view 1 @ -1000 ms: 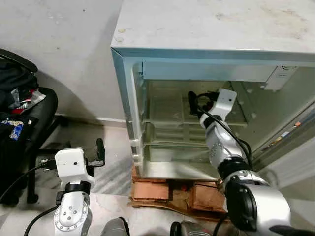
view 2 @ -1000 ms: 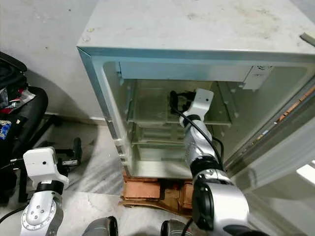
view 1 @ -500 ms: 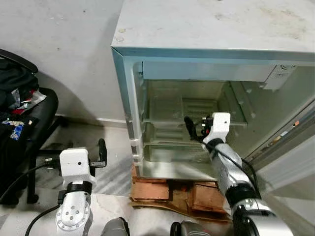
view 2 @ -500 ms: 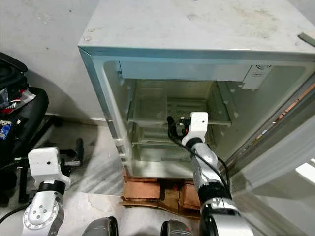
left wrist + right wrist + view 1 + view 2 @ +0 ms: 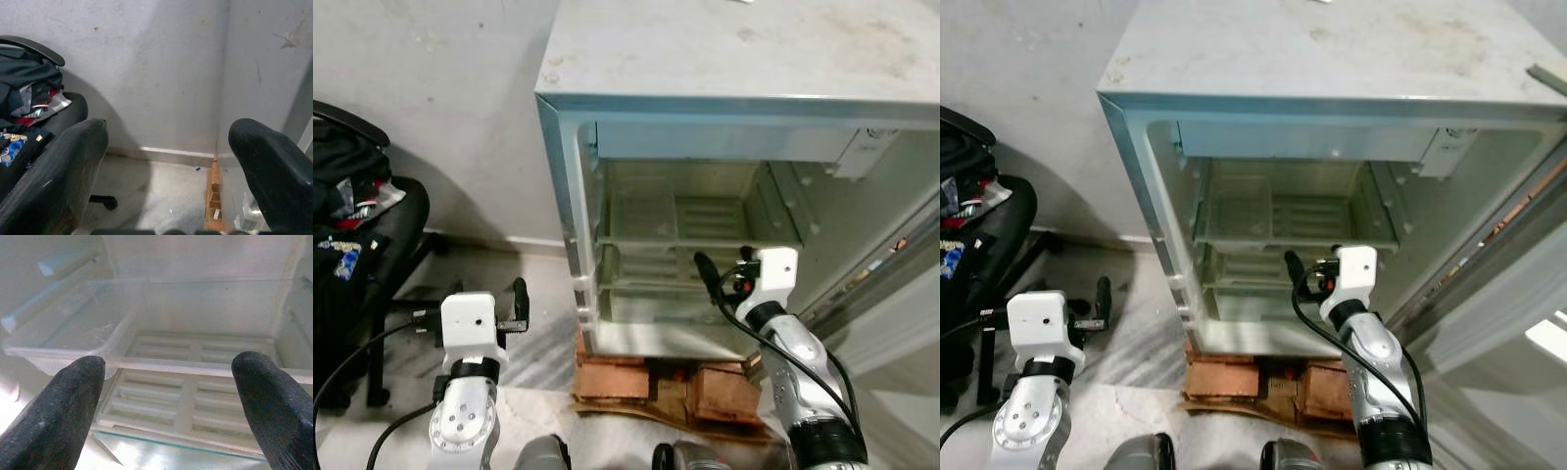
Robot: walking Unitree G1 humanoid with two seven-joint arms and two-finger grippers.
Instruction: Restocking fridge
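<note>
Fridge [image 5: 724, 59] stands open before the robot on bricks [image 5: 651, 377], its shelves [image 5: 700, 220] bare. Right gripper [image 5: 707, 279] hovers at the opening, fingers wide and holding nothing; left gripper [image 5: 517, 305] hangs in the air beside the fridge, also spread (and empty). A careless reach could knock the clear tray [image 5: 68, 335] loose.

Fridge door [image 5: 891, 294]: cut off at right edge, only inner rim seen. Chair [image 5: 362, 245]: cut at left edge; items piled on seat too small to ID.
</note>
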